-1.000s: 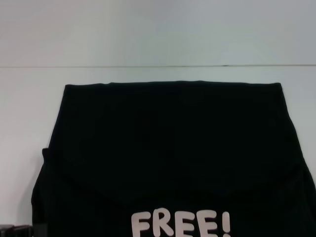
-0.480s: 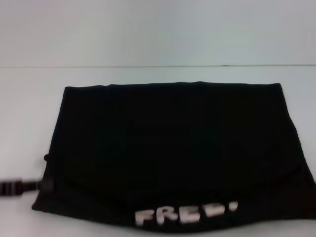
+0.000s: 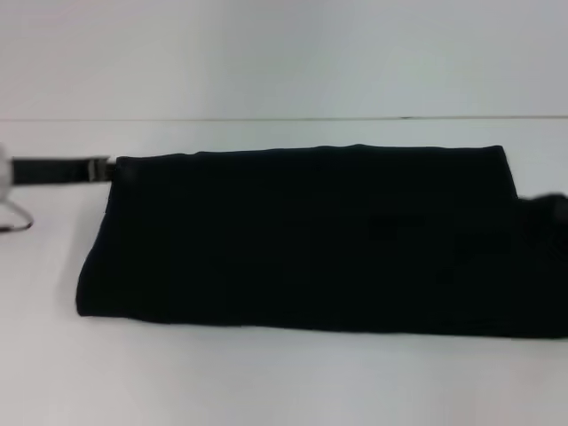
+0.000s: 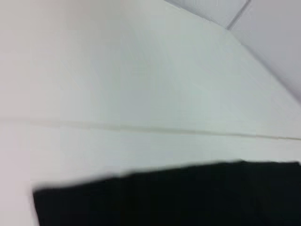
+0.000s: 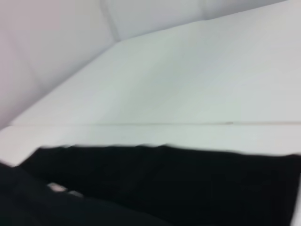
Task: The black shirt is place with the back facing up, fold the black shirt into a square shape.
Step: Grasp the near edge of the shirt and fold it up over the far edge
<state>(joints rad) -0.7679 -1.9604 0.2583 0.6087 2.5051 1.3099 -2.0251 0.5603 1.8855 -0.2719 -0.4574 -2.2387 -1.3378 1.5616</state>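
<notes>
One black shirt (image 3: 302, 240) folded flat, left claw (image 3: 98, 169) at far-left corner

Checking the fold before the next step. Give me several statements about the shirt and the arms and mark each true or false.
1. The black shirt lies as a wide, low band on the white table. True.
2. The "FREE!" print shows on the shirt's top face in the head view. False: only plain black cloth shows there.
3. The left gripper is at the shirt's far left corner. True.
4. The shirt hangs in the air. False: it rests flat on the table.
5. The shirt is already square. False: it is far wider than deep.
</notes>
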